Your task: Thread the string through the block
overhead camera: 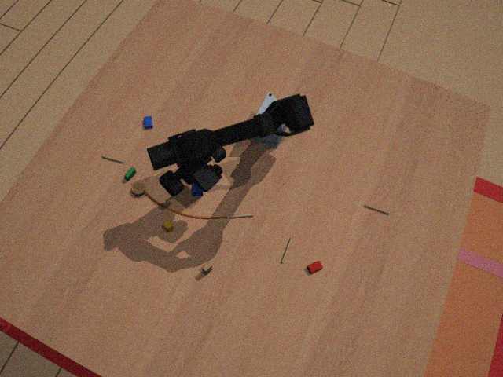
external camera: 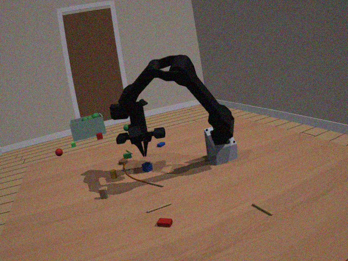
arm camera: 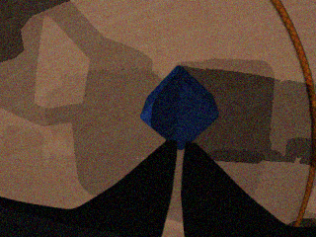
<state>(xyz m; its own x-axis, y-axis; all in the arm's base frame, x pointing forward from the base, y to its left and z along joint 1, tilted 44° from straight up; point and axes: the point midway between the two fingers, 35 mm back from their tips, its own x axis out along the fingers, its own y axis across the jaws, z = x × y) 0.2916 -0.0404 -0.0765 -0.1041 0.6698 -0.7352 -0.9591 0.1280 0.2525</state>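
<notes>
My gripper (external camera: 144, 156) (arm camera: 180, 151) is shut with nothing between its fingers. It points down above a dark blue block (overhead camera: 197, 190) (external camera: 147, 167) (arm camera: 180, 106); a gap shows between fingertips and block in the exterior view. The block stands on the table; I cannot make out its hole. The round wooden button (overhead camera: 137, 188) (external camera: 122, 161) lies beyond it. The orange string (overhead camera: 185, 214) (external camera: 135, 178) (arm camera: 299, 49) curves from the button past the block. The thin stick (overhead camera: 240, 216) (external camera: 155, 184) on its free end lies on the table, away from the gripper.
Near the string are a yellow cylinder (overhead camera: 168, 225) (external camera: 113, 174), a green piece (overhead camera: 130, 173) (external camera: 127, 155) and a beige piece (overhead camera: 207, 269) (external camera: 103, 193). Loose sticks (overhead camera: 112, 159) (overhead camera: 285, 250) (overhead camera: 376, 210), a red piece (overhead camera: 314, 267) (external camera: 164, 222) and a small blue piece (overhead camera: 148, 122) (external camera: 160, 144) lie farther out.
</notes>
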